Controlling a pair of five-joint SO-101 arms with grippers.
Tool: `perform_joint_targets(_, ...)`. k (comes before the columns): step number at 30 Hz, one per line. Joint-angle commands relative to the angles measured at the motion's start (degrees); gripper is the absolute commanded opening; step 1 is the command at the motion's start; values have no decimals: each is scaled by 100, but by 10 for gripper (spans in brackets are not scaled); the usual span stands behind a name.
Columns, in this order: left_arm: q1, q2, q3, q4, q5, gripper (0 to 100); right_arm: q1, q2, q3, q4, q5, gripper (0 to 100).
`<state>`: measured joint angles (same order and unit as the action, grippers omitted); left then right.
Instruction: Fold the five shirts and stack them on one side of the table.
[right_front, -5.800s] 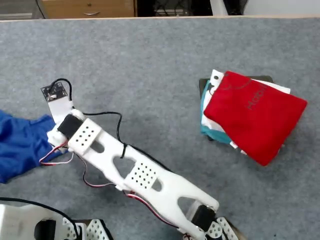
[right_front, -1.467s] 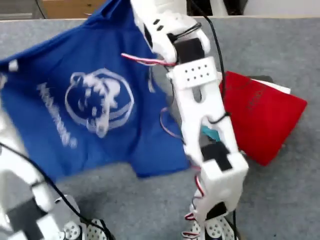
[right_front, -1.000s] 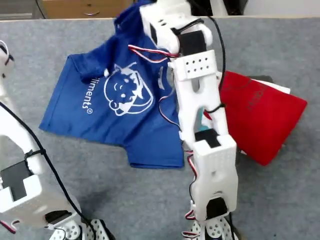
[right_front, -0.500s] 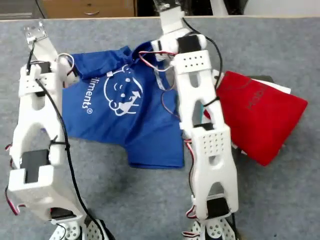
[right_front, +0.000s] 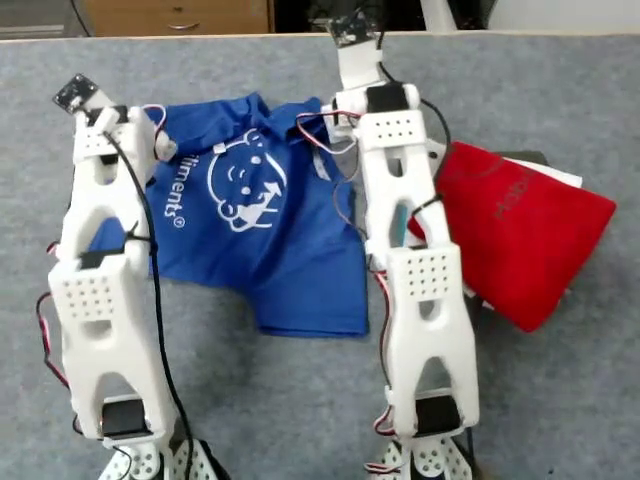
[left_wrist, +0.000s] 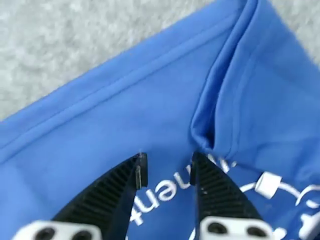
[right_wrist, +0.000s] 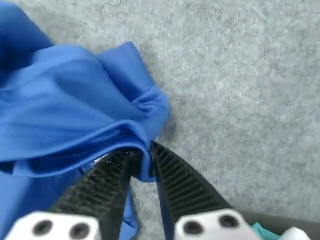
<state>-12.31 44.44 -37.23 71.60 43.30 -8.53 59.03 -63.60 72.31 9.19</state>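
Observation:
A blue shirt (right_front: 250, 240) with a white cartoon print lies spread on the grey table, its hem toward the left. My left gripper (right_front: 160, 140) hovers open just over the shirt's far left hem corner, with a fabric fold beside one finger (left_wrist: 215, 185). At the far right corner my right gripper (right_wrist: 145, 162) is shut on a bunched edge of the blue shirt (right_wrist: 75, 110), close to the table. To the right, a folded red shirt (right_front: 510, 230) tops a stack of folded shirts (right_front: 418, 255).
The grey felt table (right_front: 560, 400) has free room along the front and at the far right. A wooden drawer cabinet (right_front: 180, 15) stands beyond the far edge. The right arm (right_front: 415, 280) lies between the blue shirt and the stack.
The blue shirt, dragged in from the left and held up in the air, now lies flat. The left arm came to the shirt's far left corner. Both grippers are low at the far edge.

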Motion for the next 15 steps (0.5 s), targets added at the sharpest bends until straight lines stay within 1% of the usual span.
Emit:
perform_joint_targets(1, 40, 404, -1376, 624, 158, 159, 62, -48, -286, -193, 35, 13)
perform_joint_targets(3, 40, 738, -1903, 1020, 229, 159, 88, 13, -277, -211, 35, 13)
perform_joint_targets(5, 40, 1029, -2422, 1240, 360, 159, 149, 84, -286, -211, 35, 13)
perform_joint_targets(9, -40, 1547, -3284, 1284, 633, 158, 211, 145, -286, -281, 35, 13)
perform_joint_targets(12, -57, 1749, -3785, 1371, 642, 158, 220, 154, -286, -466, 35, 13)
perform_joint_targets(15, 13, 1732, -4435, 1943, 651, 158, 220, 154, -286, -554, 35, 13)
